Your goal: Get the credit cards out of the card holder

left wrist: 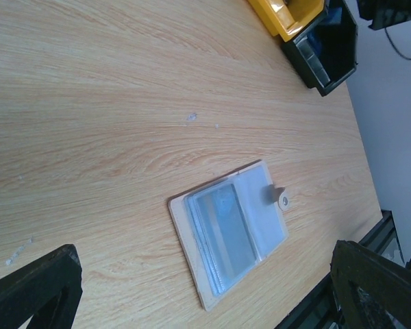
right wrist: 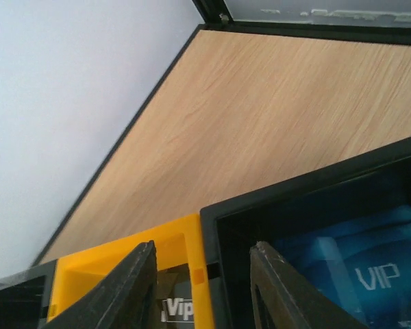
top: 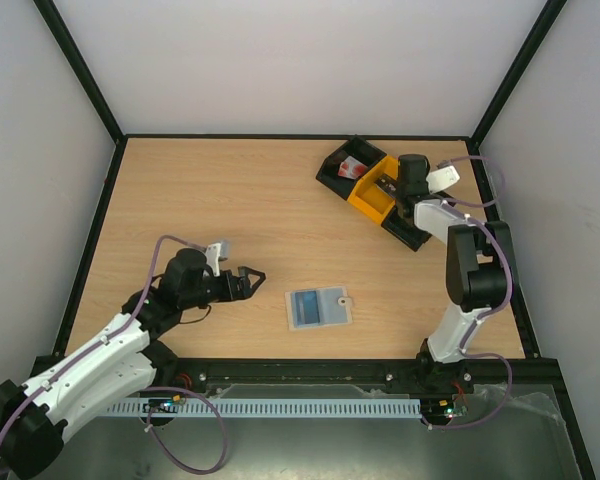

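**A:** What is closest to the near edge?

**B:** The left arm [top: 100, 350]. It lies low and reaches toward the card holder [top: 318, 307]. Its jaws are spread wide with nothing in them, and they stop just left of the holder without touching it. Its wrist camera catches only two dark fingertips [left wrist: 34, 288], cut off at the bottom corners.

**A:** And the holder?

**B:** It lies flat on the counter [top: 230, 200], with its tab [left wrist: 277, 197] on the edge away from the left arm. One credit card [left wrist: 222, 226] shows through the pocket nearer that arm, pale and blurred by the plastic. I cannot tell whether more cards lie under it, or what the other pocket holds.

**A:** What is farther back?

**B:** Three bins stand in a row beyond the holder and to its right, well apart from it. The right arm [top: 475, 270] rises to the right of the holder, folds at the elbow and bends down over the bins. From above it hides most of the near black bin [right wrist: 315, 184], and its jaws are hidden too. Its wrist view shows the fingers [right wrist: 133, 288] parted with nothing between them, above the wall shared with the yellow bin [right wrist: 181, 240].

**A:** Anything in the bins?

**B:** Blue credit cards [right wrist: 342, 267] marked VIP lie in the near black bin, cropped by the frame. The far black bin [top: 326, 172] holds a red-and-white item [top: 353, 167].
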Tool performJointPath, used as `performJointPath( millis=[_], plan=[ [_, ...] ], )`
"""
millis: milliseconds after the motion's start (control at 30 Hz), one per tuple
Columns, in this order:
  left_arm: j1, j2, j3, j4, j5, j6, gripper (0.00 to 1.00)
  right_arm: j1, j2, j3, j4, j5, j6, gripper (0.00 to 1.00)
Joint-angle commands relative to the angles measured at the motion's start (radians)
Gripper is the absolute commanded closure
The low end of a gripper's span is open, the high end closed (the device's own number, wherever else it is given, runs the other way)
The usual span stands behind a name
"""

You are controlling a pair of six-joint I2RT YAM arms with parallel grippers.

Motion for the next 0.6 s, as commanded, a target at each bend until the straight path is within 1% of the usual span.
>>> performJointPath(
  millis=[0, 133, 200, 367, 567],
  plan=[
    [0.005, -0.020, 0.007, -0.062, 0.008, -0.013, 0.00, -0.004, 0.050, 0.087, -0.280, 0.079, -0.029, 0.62],
    [0.006, -0.061, 0.001, -0.087, 0.019, -0.031, 0.00, -0.006, 0.076, 0.136, -0.374, 0.108, -0.019, 0.61],
    [0.005, -0.080, 0.002, -0.107, 0.007, -0.037, 0.00, -0.005, 0.062, 0.135, -0.383, 0.093, -0.030, 0.61],
    [0.005, -0.087, -0.007, -0.110, 0.015, -0.058, 0.00, -0.004, -0.031, 0.105, -0.365, -0.071, -0.148, 0.58],
    [0.005, -0.037, -0.033, -0.038, 0.050, -0.079, 0.02, -0.002, -0.159, 0.020, -0.395, -0.317, -0.251, 0.55]
  ],
)
